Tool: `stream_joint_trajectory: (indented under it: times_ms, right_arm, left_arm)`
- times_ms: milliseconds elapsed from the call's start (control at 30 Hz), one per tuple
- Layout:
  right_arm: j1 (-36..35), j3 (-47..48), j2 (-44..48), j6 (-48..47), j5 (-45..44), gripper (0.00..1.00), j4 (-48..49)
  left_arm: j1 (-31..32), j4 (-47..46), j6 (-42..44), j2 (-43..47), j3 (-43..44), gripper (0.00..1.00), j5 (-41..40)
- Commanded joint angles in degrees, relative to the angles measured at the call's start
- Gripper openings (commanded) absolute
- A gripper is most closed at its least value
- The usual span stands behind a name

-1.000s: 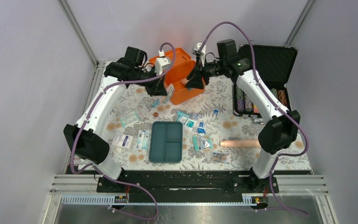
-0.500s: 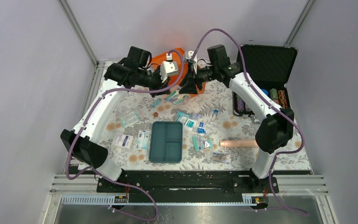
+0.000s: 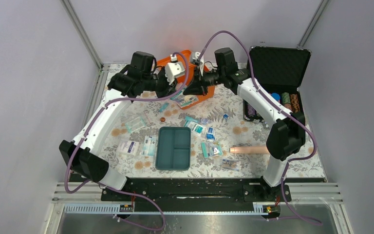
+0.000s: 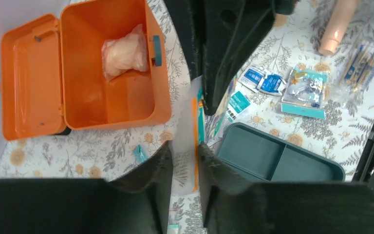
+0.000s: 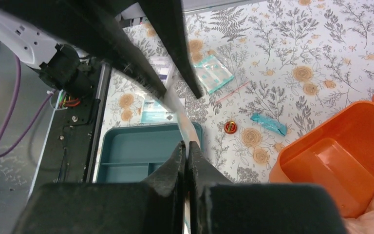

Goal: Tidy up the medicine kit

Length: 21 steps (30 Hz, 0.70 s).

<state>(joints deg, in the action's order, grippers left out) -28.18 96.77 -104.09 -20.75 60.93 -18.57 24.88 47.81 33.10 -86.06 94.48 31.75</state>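
Floral table (image 3: 209, 168), open orange medicine kit (image 4: 102, 105)

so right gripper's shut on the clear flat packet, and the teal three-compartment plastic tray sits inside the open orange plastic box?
No: the teal three-compartment plastic tray lies on the floral table cover, outside the open orange plastic box; the top view shows it. The rest holds.
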Motion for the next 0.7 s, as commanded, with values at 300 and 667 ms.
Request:
stream_joint_trajectory:
  times_ms: [300, 667]
  right_arm:
    - [8.5, 7.4, -5.9, 15.1, -17.4, 0.0, 9.1]
    - [8.4, 23.5, -21.6, 16.3, -29.9, 0.0, -0.2]
  left_arm:
    - [-2.7, -22.2, -18.1, 12.5, -14.8, 0.84, -19.8]
    - [-3.3, -20.8, -20.1, 14.5, -18.3, 0.84, -21.5]
